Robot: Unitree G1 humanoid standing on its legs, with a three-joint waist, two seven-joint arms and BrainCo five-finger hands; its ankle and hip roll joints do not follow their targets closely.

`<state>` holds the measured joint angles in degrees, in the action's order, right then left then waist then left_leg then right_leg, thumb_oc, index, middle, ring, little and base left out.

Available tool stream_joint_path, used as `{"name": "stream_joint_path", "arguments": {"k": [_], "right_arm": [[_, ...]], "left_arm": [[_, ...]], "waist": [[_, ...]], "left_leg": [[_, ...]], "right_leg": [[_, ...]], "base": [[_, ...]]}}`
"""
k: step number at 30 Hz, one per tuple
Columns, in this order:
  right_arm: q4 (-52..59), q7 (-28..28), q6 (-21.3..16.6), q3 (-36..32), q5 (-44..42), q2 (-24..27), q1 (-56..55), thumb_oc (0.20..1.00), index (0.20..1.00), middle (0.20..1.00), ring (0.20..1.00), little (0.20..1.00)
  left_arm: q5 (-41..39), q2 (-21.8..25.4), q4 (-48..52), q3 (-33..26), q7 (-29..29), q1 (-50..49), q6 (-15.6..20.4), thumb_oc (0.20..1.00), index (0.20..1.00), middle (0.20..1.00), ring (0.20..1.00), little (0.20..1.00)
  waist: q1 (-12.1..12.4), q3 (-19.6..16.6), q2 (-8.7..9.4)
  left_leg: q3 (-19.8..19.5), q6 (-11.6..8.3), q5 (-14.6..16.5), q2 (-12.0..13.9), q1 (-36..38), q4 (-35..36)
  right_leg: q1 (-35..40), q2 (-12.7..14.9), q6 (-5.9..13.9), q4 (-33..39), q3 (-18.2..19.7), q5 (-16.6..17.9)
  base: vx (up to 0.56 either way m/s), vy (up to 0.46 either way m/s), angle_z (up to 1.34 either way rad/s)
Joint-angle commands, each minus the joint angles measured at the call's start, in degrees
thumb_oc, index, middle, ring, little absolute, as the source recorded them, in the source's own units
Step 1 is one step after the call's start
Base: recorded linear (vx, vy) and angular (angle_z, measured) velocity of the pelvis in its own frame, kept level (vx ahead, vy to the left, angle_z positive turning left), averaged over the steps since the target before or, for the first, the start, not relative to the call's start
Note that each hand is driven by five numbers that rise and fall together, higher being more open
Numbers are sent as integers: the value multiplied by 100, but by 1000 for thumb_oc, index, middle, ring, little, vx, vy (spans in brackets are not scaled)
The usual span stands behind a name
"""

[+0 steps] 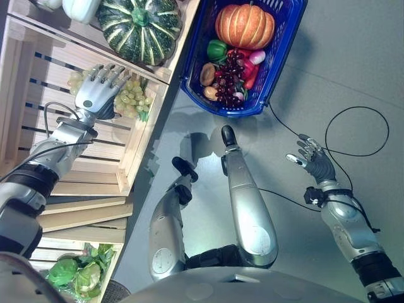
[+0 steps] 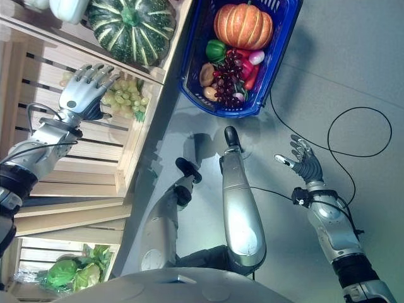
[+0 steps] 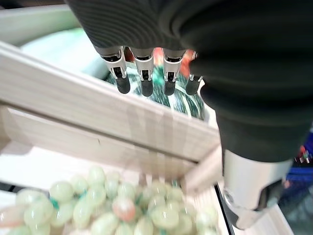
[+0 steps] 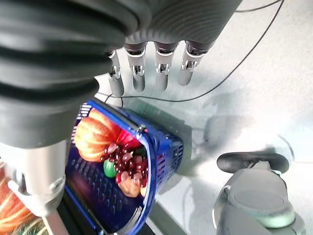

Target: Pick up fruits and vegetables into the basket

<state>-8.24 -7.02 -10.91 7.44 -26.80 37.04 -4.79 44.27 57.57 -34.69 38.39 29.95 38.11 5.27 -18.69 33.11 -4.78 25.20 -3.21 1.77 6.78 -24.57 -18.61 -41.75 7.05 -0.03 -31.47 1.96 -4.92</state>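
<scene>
— Grapes (image 1: 129, 98), green ones, lie in the wooden crate (image 1: 142, 142), tucked into its far corner by the slatted wall. See them?

— Yes. And the left hand (image 1: 100, 88) hangs right over them, fingers spread and straight, holding nothing. From the wrist camera its fingers (image 3: 143, 73) point past the crate's top rail, with the bunch lying loose below.

— What sits beyond that rail?

— Striped green squash (image 1: 140, 25), in the next crate compartment, and something pale (image 1: 81, 7) beside it that I cannot make out.

— Where is the basket (image 1: 278, 60)?

— On the floor (image 1: 353, 57), just beside the crate's corner. Blue plastic, already loaded: an orange pumpkin (image 1: 245, 25) at the far end, a green pepper (image 1: 216, 48) next to it, dark red grapes (image 1: 228, 77) heaped in the middle, a potato (image 1: 207, 73) along the near wall, and a pink-and-white radish (image 1: 257, 57) under the pumpkin.

— Right hand (image 1: 312, 159)?

— Off to the side over bare floor, well apart from the basket, palm turned inward, fingers loosely extended, empty too.

— Anything else around?

— Leafy greens (image 1: 79, 273) in another crate nearer the robot.
</scene>
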Motion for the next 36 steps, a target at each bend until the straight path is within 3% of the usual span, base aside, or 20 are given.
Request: {"name": "stream_joint_path", "arguments": {"k": [1, 24, 32, 36], "right_arm": [[267, -5, -119, -235, 106, 164, -206, 1000, 1000, 1000, 1000, 1000], [228, -53, -335, -134, 51, 13, -135, 1000, 1000, 1000, 1000, 1000], [197, -128, -388, -60, -50, -23, -61, 1000, 1000, 1000, 1000, 1000], [173, -146, -390, -21, -140, -38, 33, 1000, 1000, 1000, 1000, 1000]], "left_arm": [[-126, -84, -294, -352, 117, -124, 8, 1000, 1000, 1000, 1000, 1000], [101, -350, -1116, -432, 271, 412, -457, 1000, 1000, 1000, 1000, 1000], [521, -459, -1559, -380, 435, 627, -1119, 1000, 1000, 1000, 1000, 1000], [495, -579, -1950, -257, 82, 798, -1615, 1000, 1000, 1000, 1000, 1000]], "waist": [[-257, -332, -311], [-281, -332, -166], [-292, -332, -124], [-316, -332, -110]], "left_leg": [[-181, -295, 126, 383, -530, -807], [-120, -272, 232, 454, -1175, -1017], [-122, -257, 286, 484, -1380, -1107], [-128, -276, 280, 495, -1493, -1130]], "right_leg": [[1, 163, 438, 65, -200, -176], [-601, 76, 445, -6, -166, -79], [-803, 59, 439, -79, -178, -54], [-919, 44, 430, -106, -171, -50]], "base": [[-17, 14, -6], [-2, 0, -1], [0, 0, 0], [-4, -3, -1]]}}
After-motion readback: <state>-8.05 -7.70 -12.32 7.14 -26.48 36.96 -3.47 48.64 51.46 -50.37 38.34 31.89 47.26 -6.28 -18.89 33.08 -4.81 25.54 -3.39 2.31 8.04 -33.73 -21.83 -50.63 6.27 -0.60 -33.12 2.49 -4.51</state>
